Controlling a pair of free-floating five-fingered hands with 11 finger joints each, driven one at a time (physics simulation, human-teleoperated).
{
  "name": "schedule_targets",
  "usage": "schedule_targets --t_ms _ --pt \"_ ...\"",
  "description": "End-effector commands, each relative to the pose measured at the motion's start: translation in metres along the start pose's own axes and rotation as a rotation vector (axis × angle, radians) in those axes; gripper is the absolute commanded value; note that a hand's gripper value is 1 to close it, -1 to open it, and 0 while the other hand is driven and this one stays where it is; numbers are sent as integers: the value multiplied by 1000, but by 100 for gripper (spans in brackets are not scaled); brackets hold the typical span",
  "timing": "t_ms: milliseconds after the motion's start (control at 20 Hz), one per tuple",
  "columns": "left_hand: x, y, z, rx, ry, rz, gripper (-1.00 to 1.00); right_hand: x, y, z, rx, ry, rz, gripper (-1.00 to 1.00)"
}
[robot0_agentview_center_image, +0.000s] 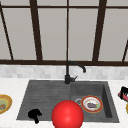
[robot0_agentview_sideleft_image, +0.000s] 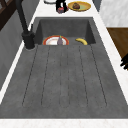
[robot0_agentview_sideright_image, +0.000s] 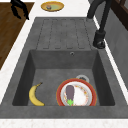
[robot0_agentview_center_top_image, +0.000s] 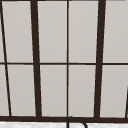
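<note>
The left hand (robot0_agentview_center_image: 34, 115) hangs over the front edge of the sink's ribbed drainboard (robot0_agentview_center_image: 45, 97), fingers curled downward and holding nothing. From the right side view it (robot0_agentview_sideright_image: 18, 8) floats past the counter edge, over the wooden floor; in the left side view just its fingers (robot0_agentview_sideleft_image: 124, 62) poke in at the right border.

The right hand (robot0_agentview_center_image: 124, 93) is out on the counter to the right of the sink, wrapped round something small and reddish (robot0_agentview_center_image: 120, 95). In the left side view the same hand (robot0_agentview_sideleft_image: 60, 5) sits at the far end, with the reddish thing (robot0_agentview_sideleft_image: 60, 10) under it, just beside a yellow bowl (robot0_agentview_sideleft_image: 85, 4) with brown food (robot0_agentview_sideleft_image: 77, 6) in it. I cannot tell what the reddish thing is.

Down in the basin (robot0_agentview_sideright_image: 45, 72) lies a red-rimmed plate (robot0_agentview_sideright_image: 60, 93) with an eggplant (robot0_agentview_sideright_image: 70, 93) on it, green stem toward the right wall. A banana (robot0_agentview_sideright_image: 35, 95) lies on the basin floor beside the plate, not touching it. The drain (robot0_agentview_sideright_image: 82, 78) peeks out behind the plate.

A second yellow bowl (robot0_agentview_center_image: 8, 98) stands on the counter left of the drainboard, with some food in it (robot0_agentview_center_image: 2, 106). The black tap (robot0_agentview_center_image: 72, 71) rises behind the sink, in front of a dark-framed window (robot0_agentview_center_top_image: 35, 62). A big red ball (robot0_agentview_center_image: 67, 115) shows in the front view, low and centre, covering part of the sink's front.
</note>
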Motion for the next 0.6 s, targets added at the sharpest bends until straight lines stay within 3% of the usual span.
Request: schedule_targets --t_ms 0,100,300,550 --pt "0 0 0 0 0 0 0 5 5 8 2 12 -11 100" --pt "0 0 0 0 0 0 0 13 -15 21 3 -2 -31 100" --pt "0 0 0 0 0 0 0 37 -20 45 34 42 29 100" --pt "0 0 0 0 0 0 0 55 -24 79 43 46 19 100"
